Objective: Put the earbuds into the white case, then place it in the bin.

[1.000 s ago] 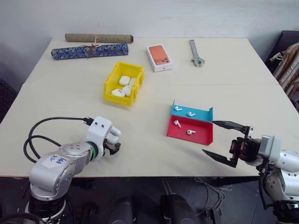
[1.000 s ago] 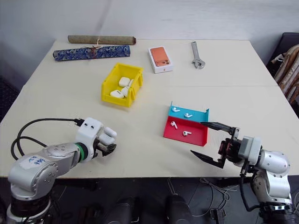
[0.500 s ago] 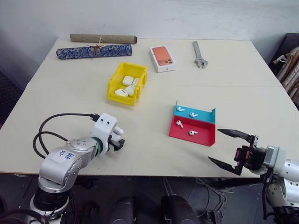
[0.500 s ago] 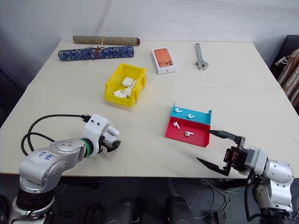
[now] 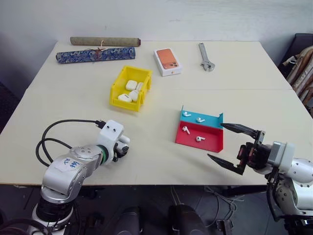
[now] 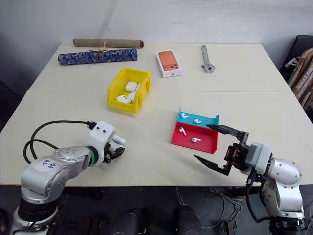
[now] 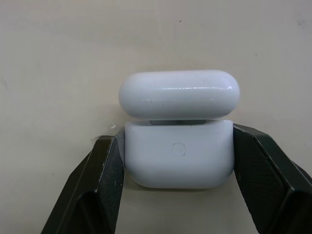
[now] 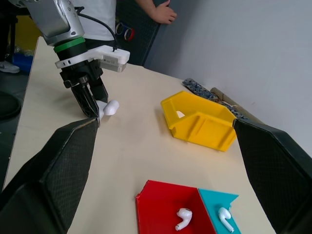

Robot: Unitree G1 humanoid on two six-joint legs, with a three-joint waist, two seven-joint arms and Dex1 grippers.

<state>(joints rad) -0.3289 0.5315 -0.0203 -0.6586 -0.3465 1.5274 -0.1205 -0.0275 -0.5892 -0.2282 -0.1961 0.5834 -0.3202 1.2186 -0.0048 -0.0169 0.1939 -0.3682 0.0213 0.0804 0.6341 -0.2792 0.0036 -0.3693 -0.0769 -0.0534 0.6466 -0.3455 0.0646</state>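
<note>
The left gripper (image 7: pixel 178 170) has closed since a second ago, now clamping the glossy white pebble-shaped case (image 7: pixel 179 129), lid seemingly ajar, on the table's near-left; the right gripper (image 5: pixel 234 145) stays spread.

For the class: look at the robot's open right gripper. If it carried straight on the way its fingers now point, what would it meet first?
Judging by the wrist view, the open right gripper points over the red-and-blue tray toward the yellow bin. Depth is unclear; it might pass above the bin.
</note>
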